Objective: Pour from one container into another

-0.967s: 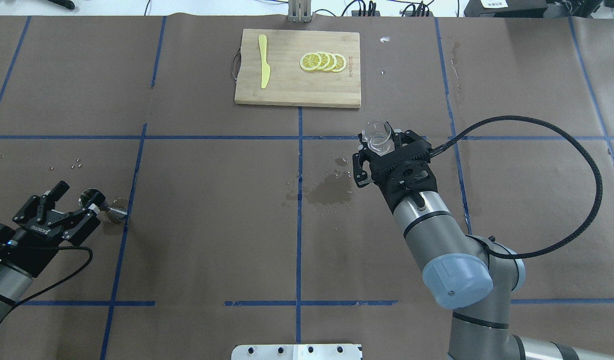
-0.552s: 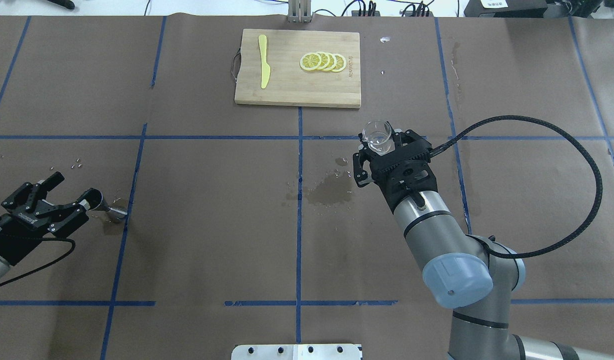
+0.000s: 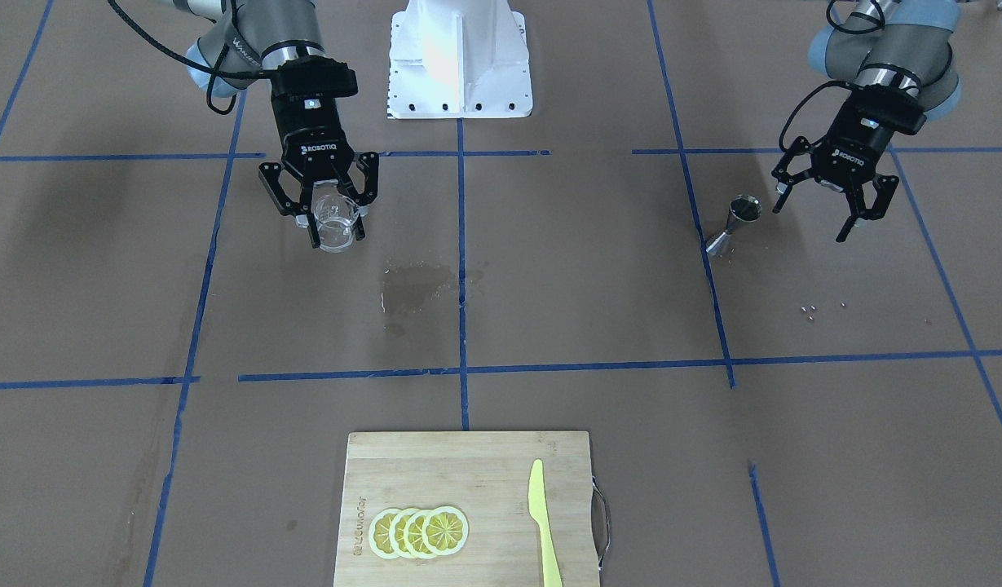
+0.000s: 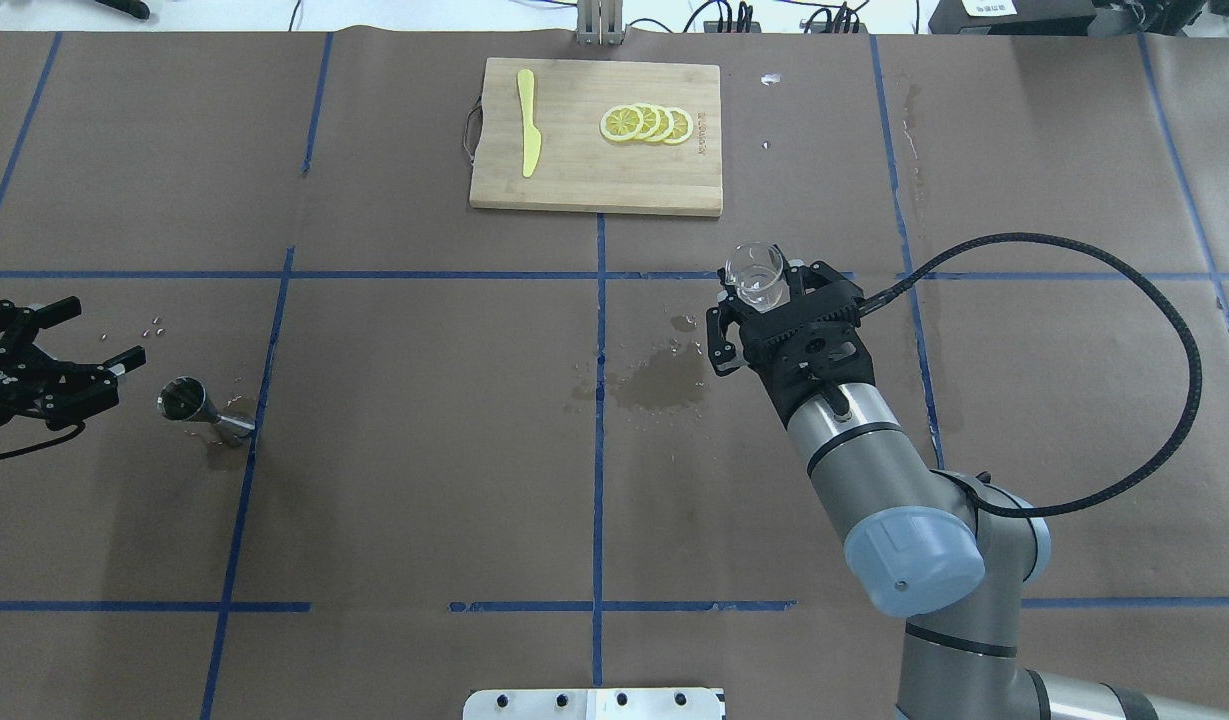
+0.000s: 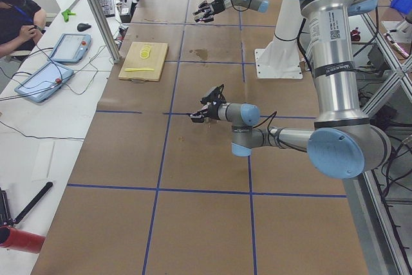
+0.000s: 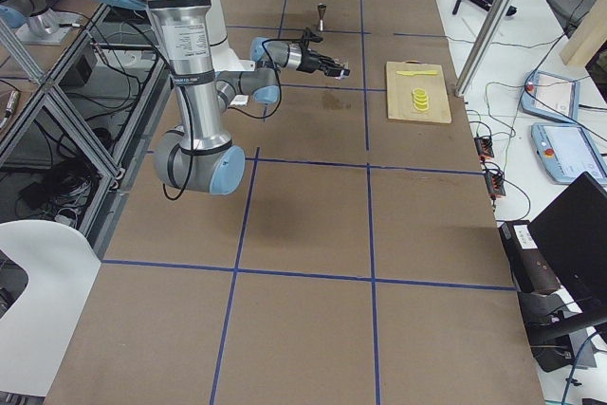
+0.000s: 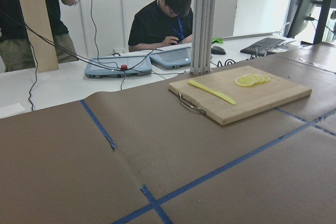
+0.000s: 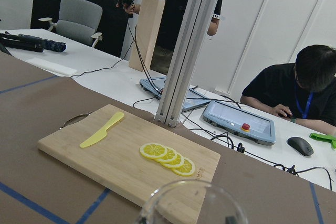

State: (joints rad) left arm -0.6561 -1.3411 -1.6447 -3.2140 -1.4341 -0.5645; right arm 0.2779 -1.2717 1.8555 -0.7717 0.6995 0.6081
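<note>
We find the steel jigger standing on the brown paper on the robot's left side of the table, one cone down and the other mouth up, its foot just beside a blue tape line. Nothing holds it. The left gripper hangs just beside it on the outer side, jaws spread wide and apart from the steel; in the front-facing view the same claw shows a clear gap to the jigger.

The clear cup is over on the right half, well apart from the jigger. We see it upright, mouth up, clamped between the fingers of the right gripper, which reaches forward from the right arm. The front-facing view shows the cup pinched from both sides, with faint printed marks on its wall. The right wrist camera catches only its rim at the bottom edge. We cannot tell whether it holds any liquid.

Between the two containers, nearer the cup, a dark wet stain spreads across the paper beside the centre tape line. A few small bits lie near the left gripper.

At the far side of the table rests a wooden cutting board carrying a row of lemon slices and a yellow knife. Beyond it, the left wrist camera shows a person seated at a white bench.
</note>
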